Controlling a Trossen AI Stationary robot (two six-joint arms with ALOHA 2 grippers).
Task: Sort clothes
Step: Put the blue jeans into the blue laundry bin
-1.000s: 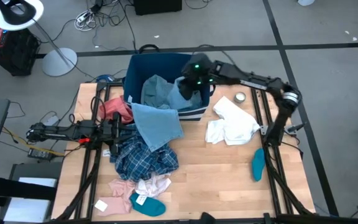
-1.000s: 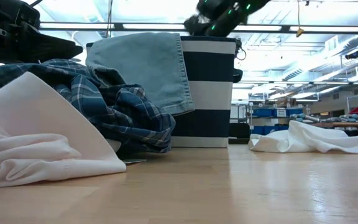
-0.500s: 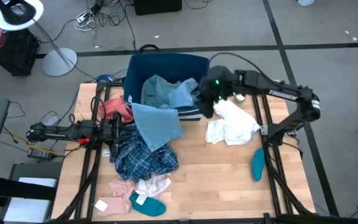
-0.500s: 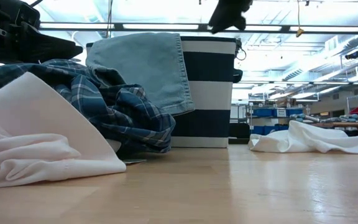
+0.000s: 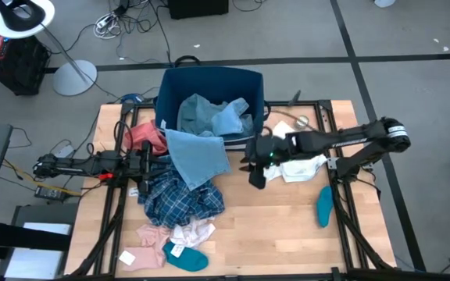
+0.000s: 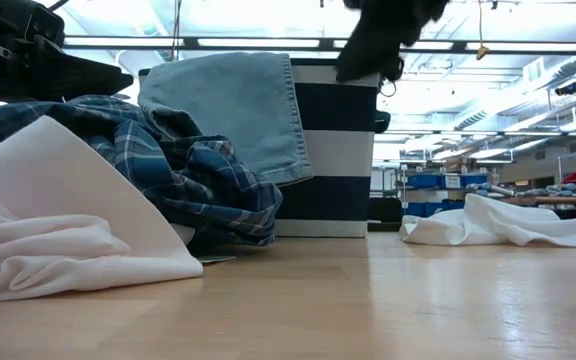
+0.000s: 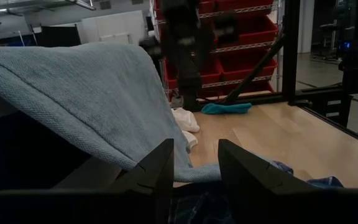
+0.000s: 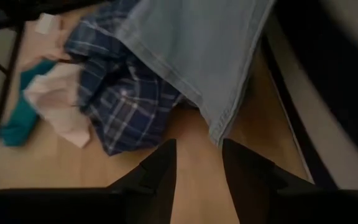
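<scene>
You can't see the far half of the plaid shirt [image 5: 180,195]: the denim shirt [image 5: 198,154] drapes over it. In the low view, the right arm is cut off at the top edge and blurred. The white piece [image 5: 301,165] sits partly behind the right gripper [image 5: 255,173].

Right arm swings away from the bin

The right gripper [image 5: 255,173] has left the striped bin [image 5: 209,82], crossed the white piece [image 5: 299,165] and now hangs over bare table [image 5: 272,218], fingers parted and empty, near the denim shirt [image 5: 198,156].
</scene>
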